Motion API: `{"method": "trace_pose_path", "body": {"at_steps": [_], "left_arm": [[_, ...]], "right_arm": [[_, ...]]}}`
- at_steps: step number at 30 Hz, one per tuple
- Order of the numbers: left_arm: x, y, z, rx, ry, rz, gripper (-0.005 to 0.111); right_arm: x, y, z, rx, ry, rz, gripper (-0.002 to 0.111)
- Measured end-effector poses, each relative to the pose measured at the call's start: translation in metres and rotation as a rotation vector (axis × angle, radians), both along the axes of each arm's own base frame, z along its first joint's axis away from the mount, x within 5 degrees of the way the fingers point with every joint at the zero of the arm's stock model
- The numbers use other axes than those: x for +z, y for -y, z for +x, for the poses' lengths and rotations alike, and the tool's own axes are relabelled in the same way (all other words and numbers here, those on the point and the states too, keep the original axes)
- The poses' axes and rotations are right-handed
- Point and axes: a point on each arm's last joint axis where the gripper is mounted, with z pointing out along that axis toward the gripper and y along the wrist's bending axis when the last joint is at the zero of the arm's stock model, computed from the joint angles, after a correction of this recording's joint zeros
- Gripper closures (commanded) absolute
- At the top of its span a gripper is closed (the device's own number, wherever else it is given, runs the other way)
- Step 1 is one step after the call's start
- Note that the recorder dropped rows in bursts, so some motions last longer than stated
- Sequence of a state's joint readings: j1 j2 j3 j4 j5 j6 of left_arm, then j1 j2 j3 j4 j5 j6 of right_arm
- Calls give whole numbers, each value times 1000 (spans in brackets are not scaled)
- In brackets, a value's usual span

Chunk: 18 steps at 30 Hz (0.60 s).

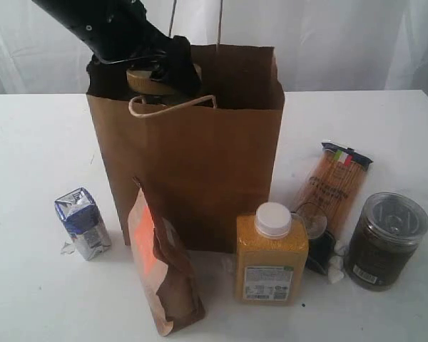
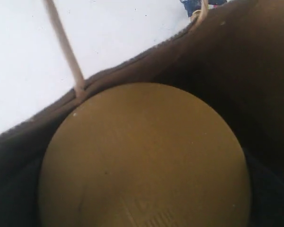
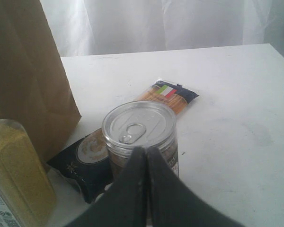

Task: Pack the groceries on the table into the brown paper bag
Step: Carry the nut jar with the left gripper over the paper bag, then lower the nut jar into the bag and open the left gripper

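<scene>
Right gripper point(image 3: 144, 151): jaws pressed together, empty, hovering close to the dark jar point(image 3: 141, 130).

Along the near edge of the table point(image 1: 28, 299):
- Brown pouch point(image 1: 160, 267): leaning and soft, will crumple. Pinch the upper fold gently.
- Yellow bottle point(image 1: 271, 253), beside it: rigid, looks full so probably heavy, smooth walls. Grip across the body under the cap.
- Dark jar, toward the near right corner: round, likely heavy and slippery. Clamp on the body, not the lid.

Further back:
- Small carton point(image 1: 82, 222), toward the left edge: light, dented, crushes easily.
- Spaghetti packet point(image 1: 332, 189), flat behind the bottle and jar: brittle. Take it mid-length, across the width.
- Brown paper bag point(image 1: 192, 164): upright mid-table.

Left gripper point(image 1: 157, 63): jaws spread wide around the nut jar point(image 1: 151, 80) at the bag mouth. It hangs high, so I judge it held. The jar is wide, stiff and smooth, and the bag walls are thin, so lower it slowly.
</scene>
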<state>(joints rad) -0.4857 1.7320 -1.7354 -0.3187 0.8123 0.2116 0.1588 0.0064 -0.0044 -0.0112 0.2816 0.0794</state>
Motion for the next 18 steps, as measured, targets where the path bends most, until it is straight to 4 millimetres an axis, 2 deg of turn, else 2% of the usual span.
{"method": "trace_pose_path", "body": {"at_steps": [6,18], "left_arm": [[-16,1,0,2,-25,11,107],[-20,0,-1,-18,-27,28,107]], "right_arm": [[0,0,0,0,0,0,108],[0,0,0,0,0,0,108]]}}
